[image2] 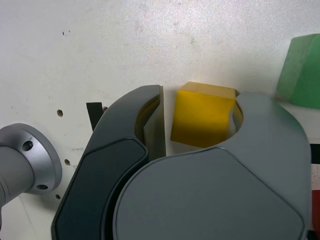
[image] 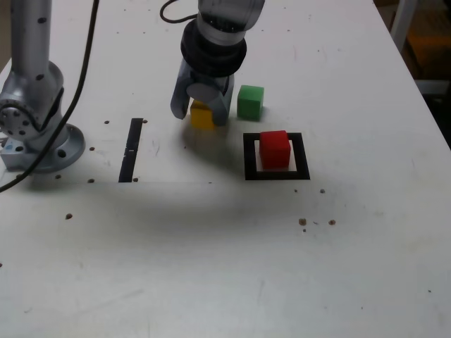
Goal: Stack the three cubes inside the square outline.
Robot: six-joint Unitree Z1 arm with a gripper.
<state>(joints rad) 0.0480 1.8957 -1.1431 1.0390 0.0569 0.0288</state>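
My jaws (image: 201, 111) straddle the small solid yellow cube (image2: 202, 116), one each side. The wrist view shows a gap on one flank, so I can't tell if they're clamped on it yet. The cube sits on the white counter (image: 211, 267), not lifted. It looks light, rigid and smooth-faced, so I'd squeeze it on opposite flat sides, mid-height, squarely, or it may twist. The small solid green cube (image: 250, 101) stands just beside, toward the exterior view's right. The small solid red cube (image: 275, 148) sits inside the black tape square outline (image: 276, 174), near. Yellow likely goes on red next.
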